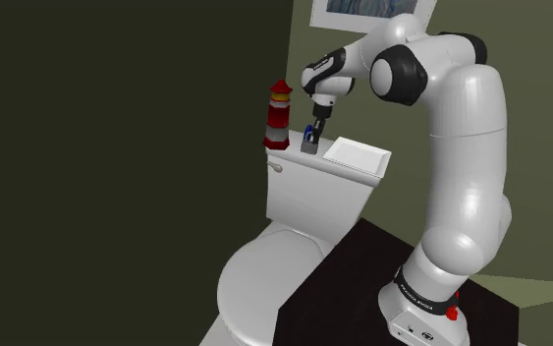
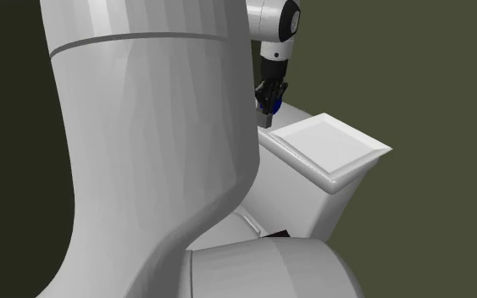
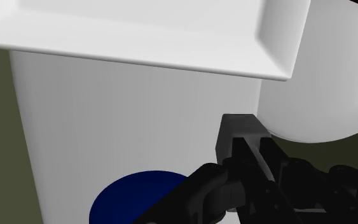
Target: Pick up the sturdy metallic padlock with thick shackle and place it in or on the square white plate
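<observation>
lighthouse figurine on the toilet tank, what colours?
The lighthouse figurine has red and white horizontal bands under a red cap; clearest in the shoulder view.

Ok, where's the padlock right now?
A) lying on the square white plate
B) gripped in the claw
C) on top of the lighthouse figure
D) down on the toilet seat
B: the claw is shut on the grey padlock, between the lighthouse figure and the plate atop the toilet tank.

walls (image 1: 117, 118): olive (darker at shoulder view's left) | toilet (image 1: 264, 280): white | framed picture (image 1: 372, 10): above tank (image 1: 313, 197)
</observation>
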Tool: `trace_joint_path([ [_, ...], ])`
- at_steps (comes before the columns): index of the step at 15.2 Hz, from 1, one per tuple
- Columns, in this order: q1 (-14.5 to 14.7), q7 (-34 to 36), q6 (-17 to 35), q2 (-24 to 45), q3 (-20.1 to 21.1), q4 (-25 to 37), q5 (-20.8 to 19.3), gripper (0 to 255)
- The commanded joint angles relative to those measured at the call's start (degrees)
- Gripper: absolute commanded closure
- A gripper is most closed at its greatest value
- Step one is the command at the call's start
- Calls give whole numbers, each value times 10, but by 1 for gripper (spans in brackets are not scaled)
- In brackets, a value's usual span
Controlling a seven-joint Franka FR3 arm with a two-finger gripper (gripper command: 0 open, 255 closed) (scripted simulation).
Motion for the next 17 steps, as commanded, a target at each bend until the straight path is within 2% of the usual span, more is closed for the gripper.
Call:
trace_joint_path([
  [1, 0, 3, -12, -5, -2, 7, -4, 255],
  [14, 3, 19, -96, -37, -12, 64, -25, 255],
  [17, -7, -1, -92, -55, -21, 42, -31, 255],
])
